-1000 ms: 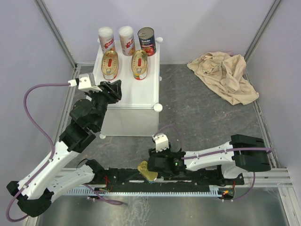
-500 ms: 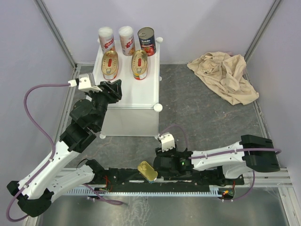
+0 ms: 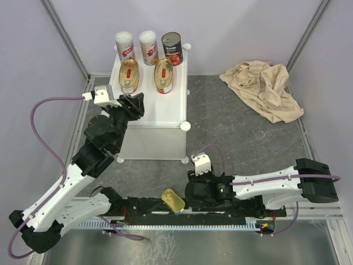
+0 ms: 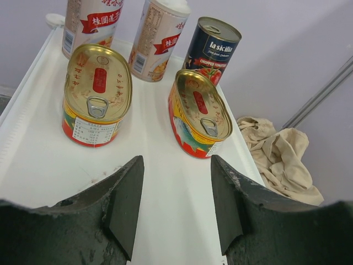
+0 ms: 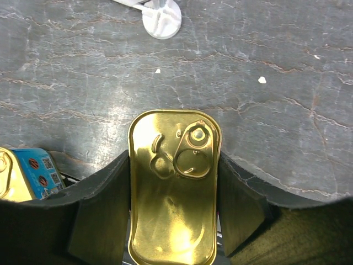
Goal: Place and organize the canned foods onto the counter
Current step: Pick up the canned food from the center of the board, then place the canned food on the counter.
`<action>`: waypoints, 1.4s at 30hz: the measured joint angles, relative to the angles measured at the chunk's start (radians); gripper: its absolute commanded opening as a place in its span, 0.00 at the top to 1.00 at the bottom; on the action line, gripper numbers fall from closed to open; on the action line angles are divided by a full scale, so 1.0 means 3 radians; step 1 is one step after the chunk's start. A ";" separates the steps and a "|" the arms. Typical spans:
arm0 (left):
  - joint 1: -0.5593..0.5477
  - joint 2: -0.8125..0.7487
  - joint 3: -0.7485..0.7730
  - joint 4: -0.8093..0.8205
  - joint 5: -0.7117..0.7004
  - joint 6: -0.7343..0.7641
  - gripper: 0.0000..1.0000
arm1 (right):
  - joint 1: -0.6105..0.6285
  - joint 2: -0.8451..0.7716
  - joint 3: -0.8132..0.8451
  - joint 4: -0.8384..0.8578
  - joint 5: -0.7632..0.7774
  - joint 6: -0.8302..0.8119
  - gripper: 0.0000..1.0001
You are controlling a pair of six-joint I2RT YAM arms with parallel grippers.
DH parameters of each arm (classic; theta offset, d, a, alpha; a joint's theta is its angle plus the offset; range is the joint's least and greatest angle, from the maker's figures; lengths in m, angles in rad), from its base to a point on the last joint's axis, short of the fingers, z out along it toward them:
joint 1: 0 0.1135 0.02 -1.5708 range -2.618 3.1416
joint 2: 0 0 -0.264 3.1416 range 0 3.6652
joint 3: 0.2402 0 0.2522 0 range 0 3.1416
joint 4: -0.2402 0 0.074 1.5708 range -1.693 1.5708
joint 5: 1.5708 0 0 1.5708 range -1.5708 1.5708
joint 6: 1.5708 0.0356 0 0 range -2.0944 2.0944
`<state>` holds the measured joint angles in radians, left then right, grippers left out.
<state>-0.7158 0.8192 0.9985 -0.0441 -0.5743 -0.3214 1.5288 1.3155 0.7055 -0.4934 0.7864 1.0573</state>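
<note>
On the white counter [image 3: 160, 107] stand two white-and-red cans [image 3: 125, 46] [image 3: 148, 47] and a dark can [image 3: 171, 48]. Two red-yellow oblong tins [image 3: 129, 76] [image 3: 164, 75] lie in front of them. My left gripper [image 4: 176, 163] hovers open over the bare counter top [image 4: 160, 210], short of the oblong tins [image 4: 97, 94] [image 4: 199, 113]. My right gripper [image 5: 174, 157] is shut on a gold rectangular tin [image 5: 174, 193], lid up, low at the near edge [image 3: 172, 200]. A second gold tin with a blue label [image 5: 14, 176] lies just to its left.
A beige cloth [image 3: 263, 88] lies crumpled at the back right of the dark stone floor. The counter's round white foot [image 5: 161, 16] stands just ahead of the held tin. A black rail [image 3: 220, 212] runs along the near edge between the arm bases.
My right gripper has closed on the gold tin and the arm has drawn back to the right; the tin is now held up a little between the fingers. The left arm has barely moved.
</note>
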 measured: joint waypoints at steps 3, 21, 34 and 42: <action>0.0000 0.0001 0.0000 0.0010 0.0024 0.0000 0.41 | 0.0000 -0.0048 -0.0001 -0.0085 0.0015 0.0017 0.58; 0.0000 0.0017 -0.0010 0.0055 0.0039 -0.0001 0.41 | -0.0360 -0.1101 -0.0088 -0.0769 0.0340 0.0046 0.62; 0.0000 0.0084 -0.0010 0.0056 0.0104 0.0000 0.41 | -0.1259 -0.1266 0.0332 -0.0856 0.0136 -0.0785 0.64; 0.0000 0.0085 -0.0010 0.0055 0.0118 -0.0001 0.41 | -0.1569 -0.1156 0.1188 -0.0894 0.0051 -0.1328 0.65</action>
<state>-0.7158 0.8448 0.9955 -0.0277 -0.5388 -0.3218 1.0580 0.9688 1.0618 -0.7616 0.8017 0.6590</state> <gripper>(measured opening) 0.587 0.626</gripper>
